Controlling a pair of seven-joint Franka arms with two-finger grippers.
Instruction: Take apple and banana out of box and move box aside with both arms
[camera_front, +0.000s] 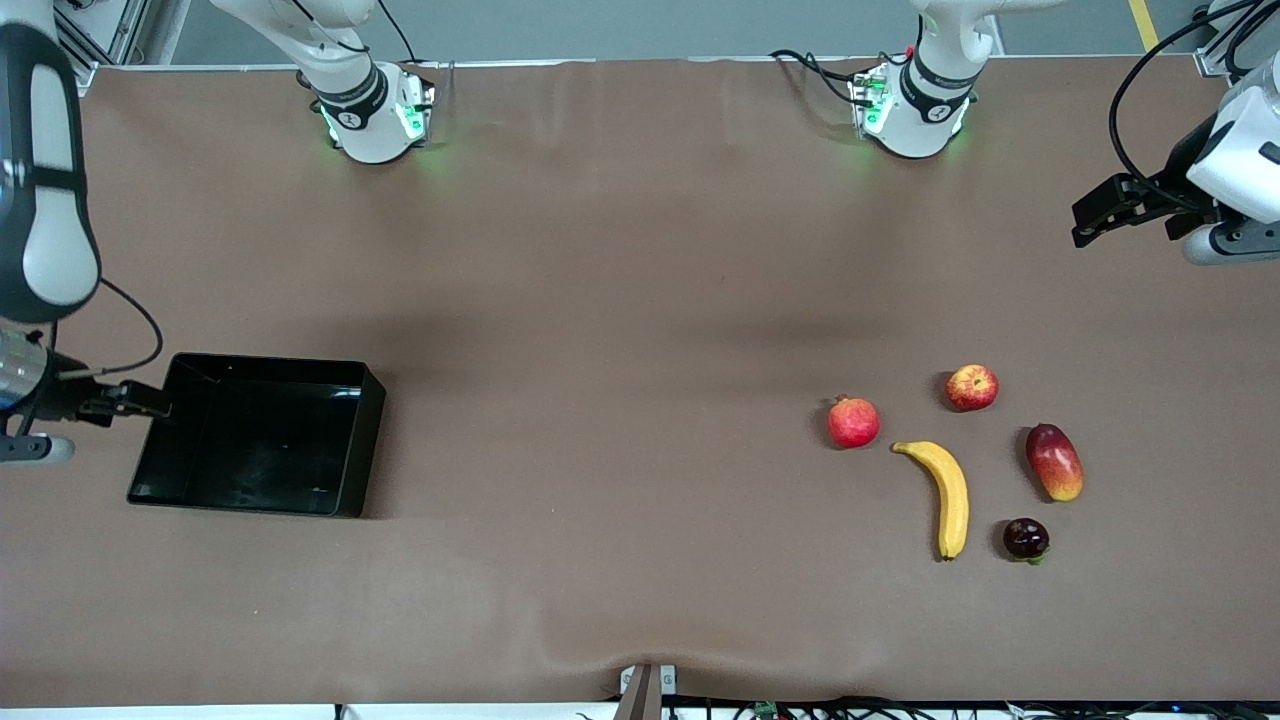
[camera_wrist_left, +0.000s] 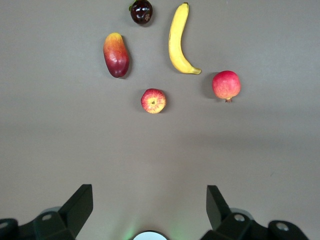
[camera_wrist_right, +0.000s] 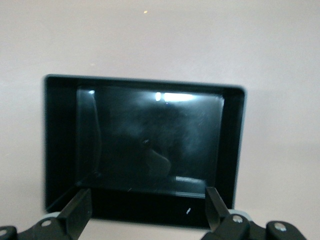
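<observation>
box (camera_front: 258, 436) sitting empty at right arm's end of the counter | stiff, glossy, light; rim is the hold | right tool (camera_wrist_right: 145, 212) gaping wide high above the box | left tool (camera_wrist_left: 149, 210) waiting wide | apple (camera_front: 972, 387), banana (camera_front: 945, 494) lying out

Both arms run off the frame edges up front, and the box (camera_wrist_right: 145, 150) looks kinda blurry in the right wrist view.

You get bright even overhead light, soft shadows by the fruit, glare inside the box (camera_wrist_right: 150, 145), right wrist view blurry.
</observation>
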